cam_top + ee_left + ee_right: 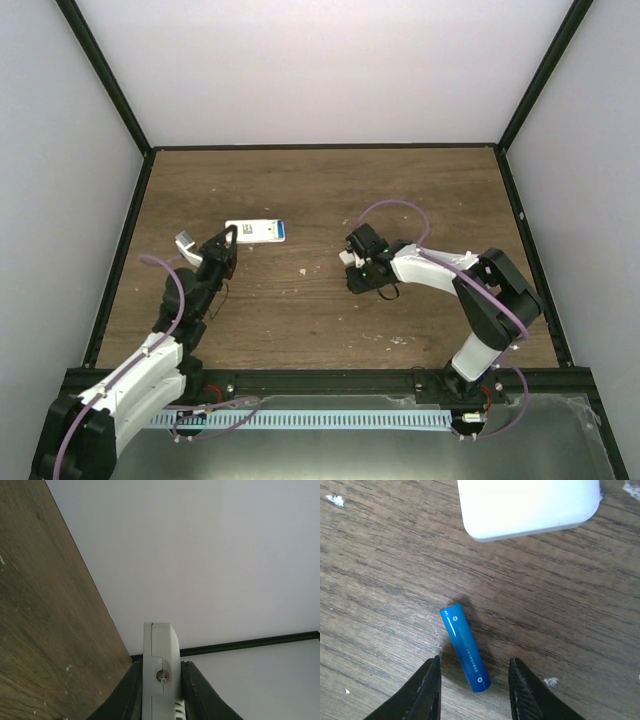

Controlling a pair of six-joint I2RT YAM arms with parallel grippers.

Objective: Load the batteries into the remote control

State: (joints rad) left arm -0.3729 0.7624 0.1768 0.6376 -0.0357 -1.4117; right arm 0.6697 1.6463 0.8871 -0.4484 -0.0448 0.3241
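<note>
The remote control (256,231), white with a blue right end, is held level above the table at the left. My left gripper (228,240) is shut on its left end. In the left wrist view the remote control (160,650) shows edge-on, clamped between the dark fingers of the left gripper (161,664). One blue battery (465,647) lies on the wood. My right gripper (475,661) stands open over it, a fingertip on either side of the battery's near end, with a gap on both sides. In the top view the right gripper (352,272) hides the battery.
A white flat piece with rounded corners (530,505) lies on the wood just beyond the battery. Pale specks (303,270) dot the tabletop. Black frame rails and pale walls (320,70) close the table on three sides.
</note>
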